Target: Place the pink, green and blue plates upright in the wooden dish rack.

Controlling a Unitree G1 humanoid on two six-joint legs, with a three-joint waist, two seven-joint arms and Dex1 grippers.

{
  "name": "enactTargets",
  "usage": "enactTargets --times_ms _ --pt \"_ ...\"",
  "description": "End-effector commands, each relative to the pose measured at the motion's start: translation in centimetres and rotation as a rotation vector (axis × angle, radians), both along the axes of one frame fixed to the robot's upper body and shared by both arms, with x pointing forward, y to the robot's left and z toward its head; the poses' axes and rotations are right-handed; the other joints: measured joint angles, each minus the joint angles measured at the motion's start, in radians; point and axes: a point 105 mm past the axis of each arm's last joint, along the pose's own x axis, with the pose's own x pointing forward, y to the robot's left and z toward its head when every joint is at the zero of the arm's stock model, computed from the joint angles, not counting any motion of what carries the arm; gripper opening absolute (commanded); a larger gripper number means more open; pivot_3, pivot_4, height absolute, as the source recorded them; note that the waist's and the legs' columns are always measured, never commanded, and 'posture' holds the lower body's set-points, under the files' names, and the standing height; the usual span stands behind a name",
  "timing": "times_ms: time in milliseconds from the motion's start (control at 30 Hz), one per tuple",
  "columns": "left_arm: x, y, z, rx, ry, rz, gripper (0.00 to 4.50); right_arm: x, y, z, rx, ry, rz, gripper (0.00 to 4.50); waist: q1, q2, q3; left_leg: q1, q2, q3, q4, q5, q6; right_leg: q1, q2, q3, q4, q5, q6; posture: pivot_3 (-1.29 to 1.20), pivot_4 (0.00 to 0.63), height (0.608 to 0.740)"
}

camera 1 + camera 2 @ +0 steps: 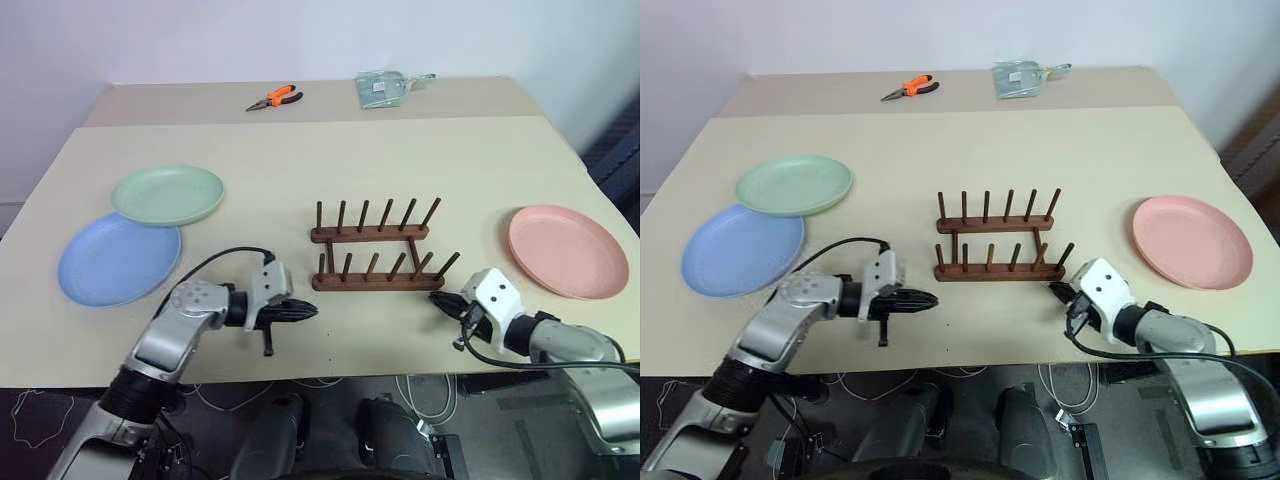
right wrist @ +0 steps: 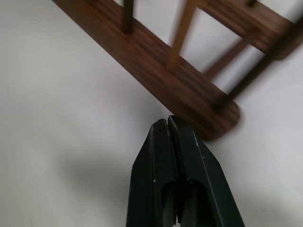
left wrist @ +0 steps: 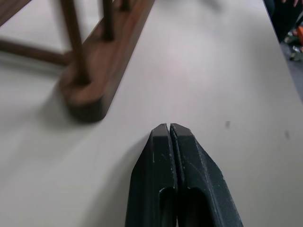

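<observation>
The wooden dish rack [image 1: 375, 250] stands empty in the middle of the table, its pegs upright. A green plate [image 1: 167, 194] lies flat at the left, its near rim overlapping the blue plate [image 1: 118, 258] just in front of it. The pink plate [image 1: 567, 250] lies flat at the right. My left gripper [image 1: 308, 312] hovers shut and empty just left of the rack's near rail [image 3: 102, 71]. My right gripper [image 1: 437, 297] is shut and empty, its tip close to the right end of the near rail [image 2: 208, 113].
Orange-handled pliers [image 1: 275, 98] and a pale green packet [image 1: 383, 88] lie on the far table section. A black cable [image 1: 215, 262] loops from my left wrist. The table's front edge runs just below both grippers.
</observation>
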Motion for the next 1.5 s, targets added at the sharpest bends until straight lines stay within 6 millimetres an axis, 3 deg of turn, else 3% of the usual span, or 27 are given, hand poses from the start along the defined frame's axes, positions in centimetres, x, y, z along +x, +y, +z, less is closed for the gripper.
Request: enactTargets --times_ms 33,333,467,600,700,867,1000,1133,1300,1400,1500 --pt "1.9 -1.0 -0.7 0.024 -0.079 0.118 0.04 1.4 0.6 0.2 -0.049 -0.059 -0.028 0.0 0.001 0.0 0.0 0.0 0.0 0.0 0.0 0.0 0.0 0.0 0.0 0.0 0.0 0.0 0.0 0.0 0.15 0.74" --pt "7.6 -0.1 -1.0 0.015 -0.164 0.423 0.04 6.3 0.6 0.6 -0.09 -0.169 -0.156 0.0 -0.004 0.0 -0.003 0.002 0.0 0.0 0.002 0.001 -0.001 0.001 0.001 0.0 0.001 0.0 0.0 0.0 0.15 0.74" --pt "8.5 0.1 -1.0 0.013 -0.179 0.433 0.04 8.0 0.8 1.0 -0.087 -0.194 -0.164 0.0 -0.004 0.0 -0.003 0.003 0.0 0.0 0.001 0.001 -0.002 0.002 0.004 0.0 0.002 0.001 -0.001 0.0 0.15 0.74" --pt "8.7 -0.1 -0.8 0.002 -0.186 0.429 0.04 8.4 0.5 1.4 -0.068 -0.192 -0.164 0.0 -0.004 0.0 -0.004 0.003 0.0 0.0 0.001 0.002 -0.002 0.002 0.004 0.0 0.002 0.001 -0.001 0.0 0.15 0.74" --pt "8.5 -0.2 -0.8 -0.004 -0.191 0.421 0.0 7.8 -0.3 1.9 -0.076 -0.191 -0.157 0.81 -0.003 0.0 -0.004 0.003 0.0 0.0 0.001 0.001 -0.002 0.002 0.004 0.001 0.001 0.001 -0.001 0.0 0.15 0.74" --pt "6.4 -0.8 1.0 -0.116 -0.188 0.319 0.0 5.3 -6.1 5.3 -0.242 -0.278 -0.263 3.23 -0.001 0.001 -0.004 0.002 0.0 0.0 0.0 0.001 -0.002 0.001 0.004 0.001 0.001 0.001 -0.001 0.0 0.15 0.74" --pt "5.3 -1.3 2.2 -0.174 -0.177 0.257 0.0 3.9 -9.5 5.9 -0.335 -0.267 -0.355 3.23 -0.004 0.001 -0.004 0.001 0.001 0.0 0.0 0.001 -0.002 0.0 0.004 0.002 0.001 0.001 -0.001 0.0 0.15 0.74" --pt "4.2 -2.4 3.6 -0.227 -0.175 0.164 0.0 3.1 -11.9 4.3 -0.388 -0.198 -0.454 3.23 -0.002 0.001 -0.004 0.001 0.002 0.0 0.0 0.001 -0.002 0.0 0.004 0.002 0.001 0.001 -0.002 0.0 0.15 0.74" --pt "3.8 -3.4 4.8 -0.265 -0.183 0.112 0.0 3.5 -13.6 2.5 -0.404 -0.154 -0.563 3.23 -0.002 0.001 -0.004 0.001 0.001 0.0 0.0 0.001 -0.002 0.0 0.004 0.002 0.001 0.001 -0.002 0.0 0.15 0.74" --pt "3.6 -3.5 5.2 -0.27 -0.185 0.105 0.0 4.0 -14.3 2.2 -0.403 -0.149 -0.607 2.34 -0.003 0.001 -0.004 0.001 0.001 0.0 0.0 0.001 -0.002 0.0 0.004 0.002 0.001 0.001 -0.002 0.0 0.15 0.74" --pt "3.3 -3.3 5.1 -0.269 -0.183 0.105 0.0 4.4 -14.2 2.2 -0.402 -0.149 -0.605 0.87 -0.002 0.001 -0.004 0.001 0.001 0.0 0.0 0.001 -0.002 0.0 0.004 0.002 0.001 0.001 -0.002 0.0 0.15 0.74"
